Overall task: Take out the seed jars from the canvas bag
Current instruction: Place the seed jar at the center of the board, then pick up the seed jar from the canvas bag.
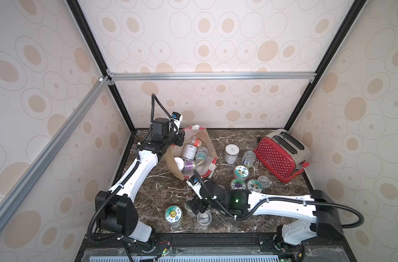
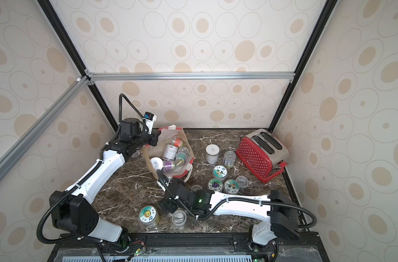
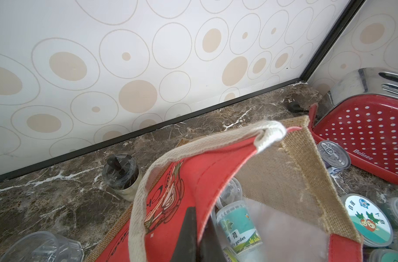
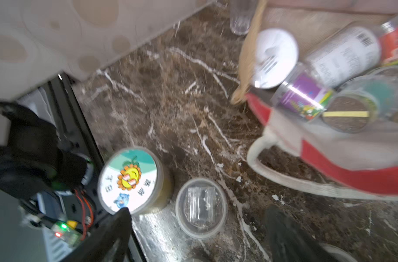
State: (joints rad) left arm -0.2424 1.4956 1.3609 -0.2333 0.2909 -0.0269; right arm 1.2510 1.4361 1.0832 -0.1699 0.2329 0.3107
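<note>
The canvas bag (image 1: 208, 138) (image 2: 187, 141) lies tipped at the back centre, its mouth open toward the front. Several seed jars (image 1: 190, 152) lie inside it. My left gripper (image 1: 179, 138) (image 3: 199, 238) is shut on the bag's red rim (image 3: 193, 181). More seed jars stand to the right of the bag: a white-lidded one (image 1: 232, 153) and sticker-lidded ones (image 1: 241, 171). At the front stand a sunflower-lidded jar (image 1: 173, 215) (image 4: 127, 179) and a small clear cup (image 1: 203, 218) (image 4: 200, 207). My right gripper (image 1: 196, 205) (image 4: 199, 211) hangs open over that cup, not touching it.
A red toaster (image 1: 281, 154) stands at the back right. A black-topped shaker (image 3: 122, 174) and a clear drinking glass (image 3: 41, 247) stand left of the bag by the back wall. Walls close in three sides.
</note>
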